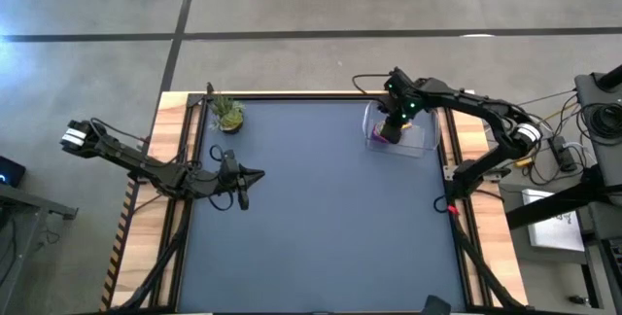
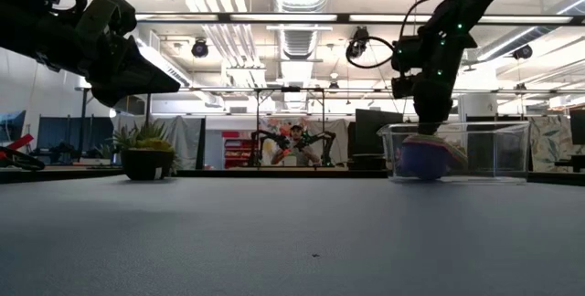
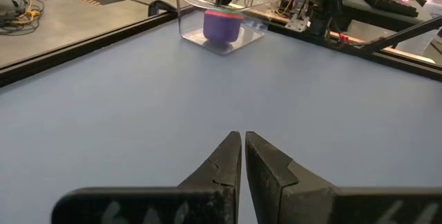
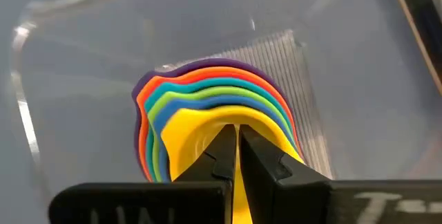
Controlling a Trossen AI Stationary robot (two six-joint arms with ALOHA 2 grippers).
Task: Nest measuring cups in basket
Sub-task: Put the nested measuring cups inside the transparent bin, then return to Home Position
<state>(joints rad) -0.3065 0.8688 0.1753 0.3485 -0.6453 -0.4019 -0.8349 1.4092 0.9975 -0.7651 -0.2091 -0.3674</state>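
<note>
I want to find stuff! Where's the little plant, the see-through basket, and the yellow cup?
plant [image 1: 228, 114], high view, on its green leaves.
basket [image 3: 185, 13], left wrist view, on its clear side wall.
yellow cup [image 4: 190, 137], right wrist view, on its inner wall.

Six nested cups [image 4: 207, 106], one basket [image 4: 41, 58], one plant [image 1: 228, 114]

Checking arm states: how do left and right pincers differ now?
Left pincer hovers over bare table, holding nothing; right pincer reaches down into the basket, over the nested measuring cups. Left sits near the plant side, right at the far right corner. Both are shut.
</note>
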